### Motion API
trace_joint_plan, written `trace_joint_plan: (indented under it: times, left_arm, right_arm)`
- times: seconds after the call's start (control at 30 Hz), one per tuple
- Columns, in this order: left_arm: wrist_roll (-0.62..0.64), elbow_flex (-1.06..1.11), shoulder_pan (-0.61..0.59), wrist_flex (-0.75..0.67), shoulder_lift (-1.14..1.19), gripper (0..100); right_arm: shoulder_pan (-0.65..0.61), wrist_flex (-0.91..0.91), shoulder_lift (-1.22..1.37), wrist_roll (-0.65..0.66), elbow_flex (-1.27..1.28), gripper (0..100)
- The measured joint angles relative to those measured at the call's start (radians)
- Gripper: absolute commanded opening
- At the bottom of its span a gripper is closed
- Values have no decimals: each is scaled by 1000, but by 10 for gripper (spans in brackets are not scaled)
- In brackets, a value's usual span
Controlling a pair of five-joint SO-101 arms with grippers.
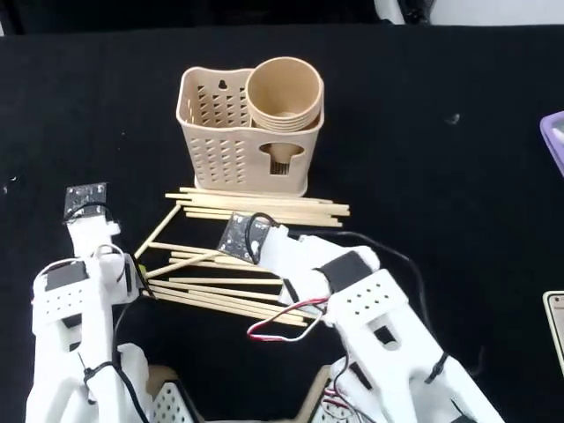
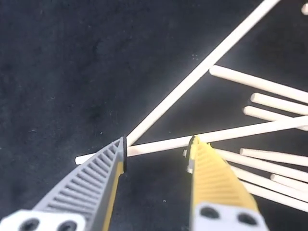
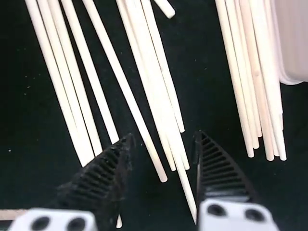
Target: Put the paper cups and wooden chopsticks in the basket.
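Observation:
A beige slotted basket [image 1: 218, 150] stands at the back of the black table with a stack of paper cups [image 1: 284, 92] inside its right half. Several wooden chopsticks [image 1: 264, 208] lie in a row just in front of the basket, and more chopsticks [image 1: 220, 295] are scattered nearer the arms. My left gripper [image 2: 158, 146] is open and low over the table at the left end of the scatter, with one chopstick [image 2: 226, 134] crossing between its fingertips. Over the middle of the pile, my right gripper [image 3: 162, 143] is open, straddling several chopsticks [image 3: 144, 96].
A purple object [image 1: 553, 132] and a pale object [image 1: 555, 322] sit at the right edge of the table. Bare black table extends to the left and right of the basket. Red and white wires [image 1: 282, 324] hang by the right arm.

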Motion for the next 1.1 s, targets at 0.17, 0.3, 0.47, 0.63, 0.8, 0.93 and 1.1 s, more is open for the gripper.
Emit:
trace_joint_plan:
  times: [0.17, 0.3, 0.47, 0.63, 0.8, 0.93, 1.1]
  left_arm:
    - [2, -14, 124, 8, 14, 220]
    - [0, -35, 219, 18, 15, 220]
    - [3, -184, 227, 189, 15, 220]
    - [3, -342, 215, 420, -40, 220]
    - [-18, -367, 43, 508, -255, 223]
    - [-91, -232, -78, 516, -471, 224]
    - [-127, -135, -141, 499, -574, 225]
  right_arm:
    - [0, 0, 0, 0, 0, 198]
    - [0, 0, 0, 0, 0, 198]
    - [0, 0, 0, 0, 0, 201]
    - [-15, -3, 0, 0, 0, 201]
    - [-123, -3, 0, -2, 9, 201]
    - [-215, -12, 8, -43, 18, 201]
    - [-293, -25, 9, -52, 83, 198]
